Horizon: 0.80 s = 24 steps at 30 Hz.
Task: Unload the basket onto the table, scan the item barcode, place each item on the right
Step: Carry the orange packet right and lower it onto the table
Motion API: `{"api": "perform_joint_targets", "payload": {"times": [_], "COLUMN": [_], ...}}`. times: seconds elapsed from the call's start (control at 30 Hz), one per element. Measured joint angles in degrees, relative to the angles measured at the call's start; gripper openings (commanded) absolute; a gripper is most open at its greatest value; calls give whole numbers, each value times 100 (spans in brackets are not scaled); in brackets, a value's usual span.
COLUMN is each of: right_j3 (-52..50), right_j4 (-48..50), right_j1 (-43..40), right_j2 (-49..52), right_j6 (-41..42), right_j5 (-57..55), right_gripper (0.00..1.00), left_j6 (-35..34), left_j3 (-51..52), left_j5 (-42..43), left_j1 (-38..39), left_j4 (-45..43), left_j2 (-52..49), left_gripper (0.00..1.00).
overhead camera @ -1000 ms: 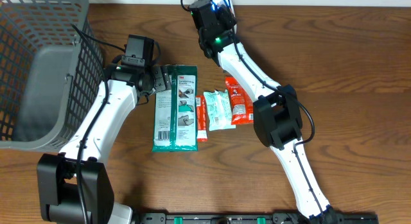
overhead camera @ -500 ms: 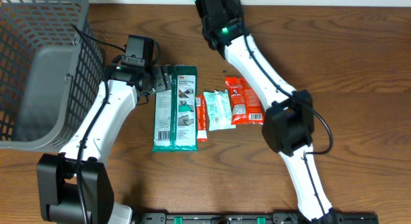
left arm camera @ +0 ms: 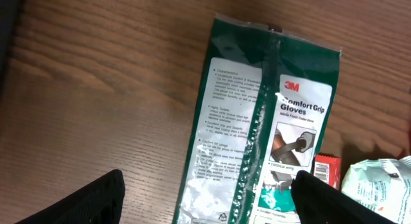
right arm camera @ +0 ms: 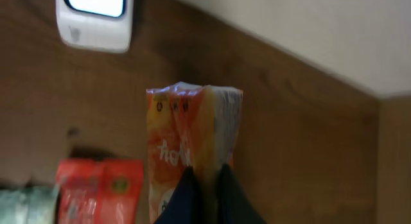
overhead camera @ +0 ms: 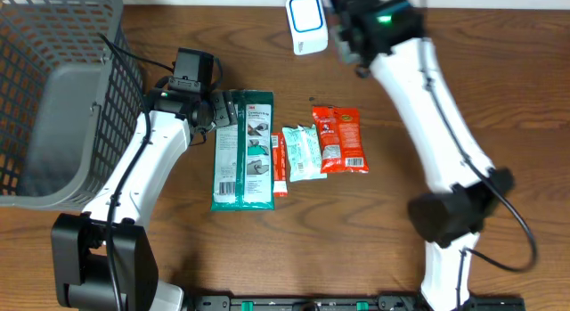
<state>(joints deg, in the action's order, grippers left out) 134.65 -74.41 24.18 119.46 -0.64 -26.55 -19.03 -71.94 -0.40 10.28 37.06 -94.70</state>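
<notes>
My right gripper point(right arm camera: 205, 174) is shut on the edge of an orange snack packet point(right arm camera: 186, 124), which hangs down above the table. In the right wrist view the white scanner point(right arm camera: 95, 17) with its lit window is up and to the left of the packet. No barcode shows on the packet's visible face. Overhead, the scanner point(overhead camera: 305, 24) stands at the table's far edge, just left of the right arm point(overhead camera: 378, 21), which hides the packet. My left gripper point(left arm camera: 209, 185) hangs open over a green glove pack point(left arm camera: 263, 121), not touching it.
A grey wire basket point(overhead camera: 53, 97) fills the far left. Right of the glove pack point(overhead camera: 243, 151) lie a narrow red sachet point(overhead camera: 279, 164), a pale green packet point(overhead camera: 303, 152) and a red packet point(overhead camera: 338, 139). A light wall borders the table's far side.
The right arm has swung to the right along the far edge with the packet, uncovering the white scanner. The left arm has stayed put.
</notes>
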Motion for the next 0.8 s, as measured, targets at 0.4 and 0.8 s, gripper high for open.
{"api": "perform_joint_targets", "payload": {"times": [0.4,0.8], "right_j3": [-402,-3477], "right_j4": [-1519,638], "right_j1": [-2146,-3989], "right_j2": [-459,-387], "right_j6": [466,557], "right_j5": [1130,1895], "right_gripper": [1,1], "left_j6": [-2,-2], "left_j3": [0,0], "left_j5": [2,2], "left_j1": [0,0], "left_j4": [4,2], "left_j2": [0,0], "left_gripper": [84,84]}}
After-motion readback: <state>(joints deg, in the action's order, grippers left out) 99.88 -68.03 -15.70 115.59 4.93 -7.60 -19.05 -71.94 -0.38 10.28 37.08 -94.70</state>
